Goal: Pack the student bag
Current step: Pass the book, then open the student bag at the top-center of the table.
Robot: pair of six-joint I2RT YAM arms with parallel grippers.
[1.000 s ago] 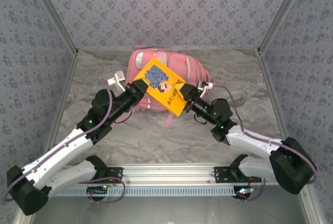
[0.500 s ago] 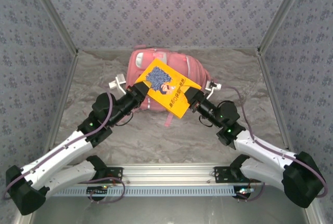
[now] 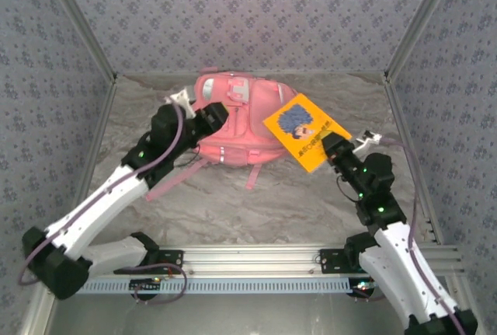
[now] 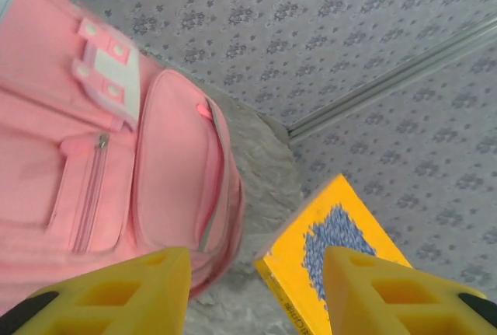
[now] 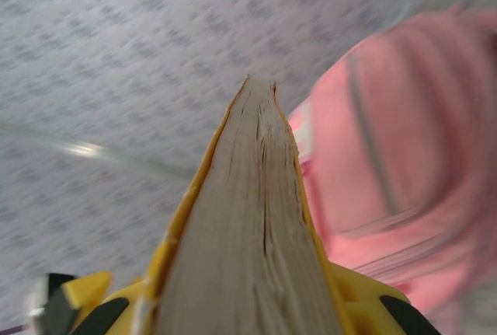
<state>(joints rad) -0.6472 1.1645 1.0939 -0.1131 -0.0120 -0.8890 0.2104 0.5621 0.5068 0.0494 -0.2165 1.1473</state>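
The student bag [image 3: 237,117], a large soft pink fabric backpack with zip pockets and white patches, lies flat at the far middle of the grey marbled table [image 3: 233,203], pink straps trailing toward the near edge; the left pincer [image 3: 211,115] hovers over the bag's left side, its yellow fingers [image 4: 147,284] standing apart with nothing between them; the right pincer [image 3: 330,146] is clamped on the near right edge of a thin yellow paperback book [image 3: 305,129] with a blue-grey picture on its cover, holding it tilted beside the bag's right side; the right wrist view shows the book's page edge running up between the fingers.
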